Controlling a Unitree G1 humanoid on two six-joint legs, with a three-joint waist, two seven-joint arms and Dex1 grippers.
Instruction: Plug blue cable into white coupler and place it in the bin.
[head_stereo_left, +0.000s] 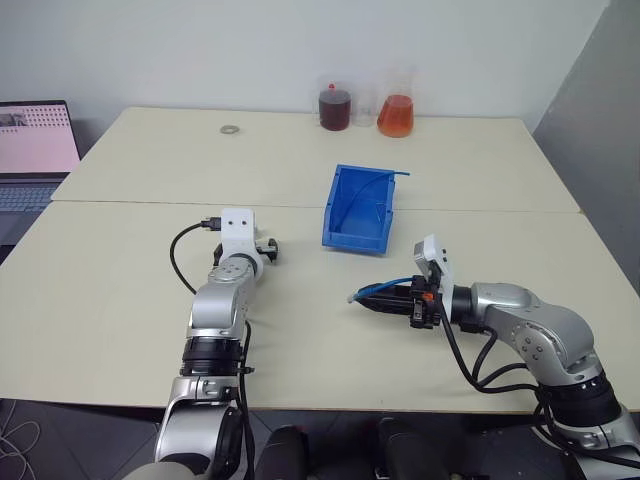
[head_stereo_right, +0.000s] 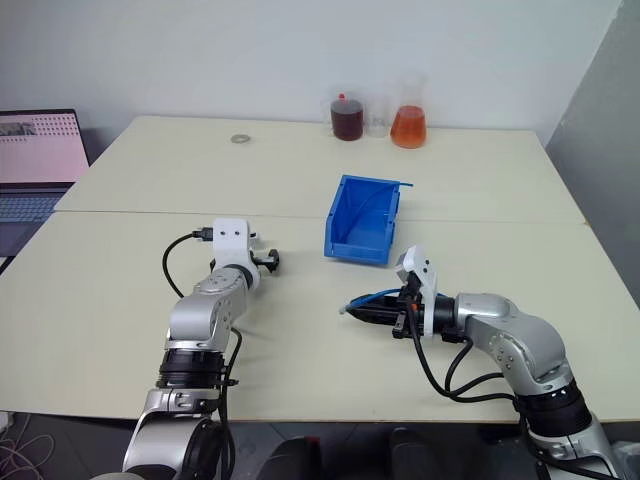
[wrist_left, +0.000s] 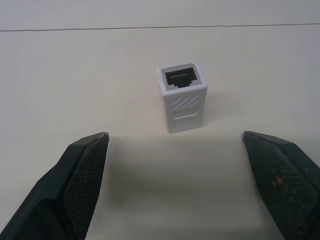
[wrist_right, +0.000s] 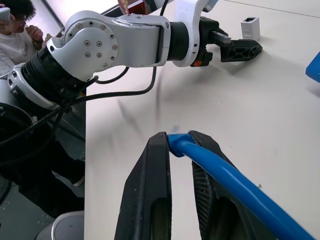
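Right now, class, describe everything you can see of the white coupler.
The white coupler is a small boxy block of glossy plastic with moulded diagonal stripes on its side. It stands upright on the pale table, its dark socket with metal contacts facing up. Nothing touches it; the left end effector is open, its fingers either side, short of it.

Bright, even indoor light; soft shadows on the table (head_stereo_left: 120, 290); all views fairly clear.

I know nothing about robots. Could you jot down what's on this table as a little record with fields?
left pincer: open, white coupler standing upright just ahead of its fingers, not touched
right pincer: shut on blue cable near its plug end
bin: blue, between the arms, farther back
back edge: two flasks of reddish liquid
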